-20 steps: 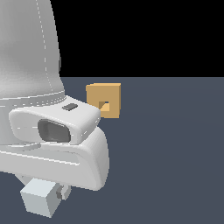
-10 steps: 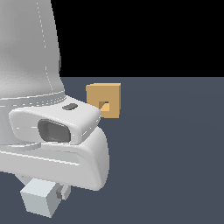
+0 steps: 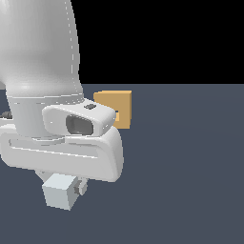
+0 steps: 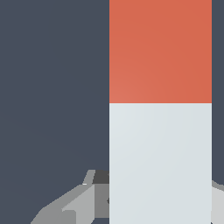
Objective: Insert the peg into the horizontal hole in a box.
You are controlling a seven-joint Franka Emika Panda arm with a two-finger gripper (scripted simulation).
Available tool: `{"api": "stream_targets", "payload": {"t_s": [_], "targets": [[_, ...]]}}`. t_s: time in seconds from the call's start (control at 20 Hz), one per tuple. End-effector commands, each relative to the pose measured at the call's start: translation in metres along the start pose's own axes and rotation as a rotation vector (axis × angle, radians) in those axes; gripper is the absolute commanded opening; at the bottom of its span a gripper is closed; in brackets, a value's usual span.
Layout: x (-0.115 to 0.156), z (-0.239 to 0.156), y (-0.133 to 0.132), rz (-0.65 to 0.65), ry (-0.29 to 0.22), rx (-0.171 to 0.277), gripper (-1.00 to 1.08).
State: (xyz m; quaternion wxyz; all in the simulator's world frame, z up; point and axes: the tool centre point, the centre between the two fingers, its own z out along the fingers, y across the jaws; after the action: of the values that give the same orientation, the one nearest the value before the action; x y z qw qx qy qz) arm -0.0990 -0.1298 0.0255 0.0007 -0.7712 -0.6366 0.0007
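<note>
In the wrist view the peg [image 4: 160, 131] fills much of the frame, its red section [image 4: 160, 50] away from the hand and its pale grey-white section running back between the fingers [image 4: 65, 210]. My gripper [image 4: 160, 209] is shut on that pale part. In the exterior view only the peg's pale square end [image 3: 59, 190] shows, under the white hand, with the gripper [image 3: 76, 187] mostly hidden. The tan box [image 3: 114, 107] stands on the floor behind the hand. Only a sliver of the hole [image 3: 116, 116] shows at the hand's edge.
The large white arm and hand [image 3: 57, 128] cover the exterior view's left half and hide part of the box. Dark grey-blue floor [image 3: 190, 167] spreads to the exterior view's right, under a black background.
In the last half second the hand and the held peg have shifted up and toward the exterior view's right, covering more of the box. The box has not moved.
</note>
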Motion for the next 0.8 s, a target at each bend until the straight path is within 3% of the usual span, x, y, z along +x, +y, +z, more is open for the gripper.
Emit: {"api": "stream_targets", "payload": {"t_s": [0.0, 0.5, 0.75], "targets": [[0.020, -0.004, 0.001, -0.008, 0.000, -0.003, -1.00], [0.136, -0.021, 0.001, -0.043, 0.000, -0.002, -1.00], [0.181, -0.028, 0.002, -0.056, 0.000, -0.002, -1.00]]}}
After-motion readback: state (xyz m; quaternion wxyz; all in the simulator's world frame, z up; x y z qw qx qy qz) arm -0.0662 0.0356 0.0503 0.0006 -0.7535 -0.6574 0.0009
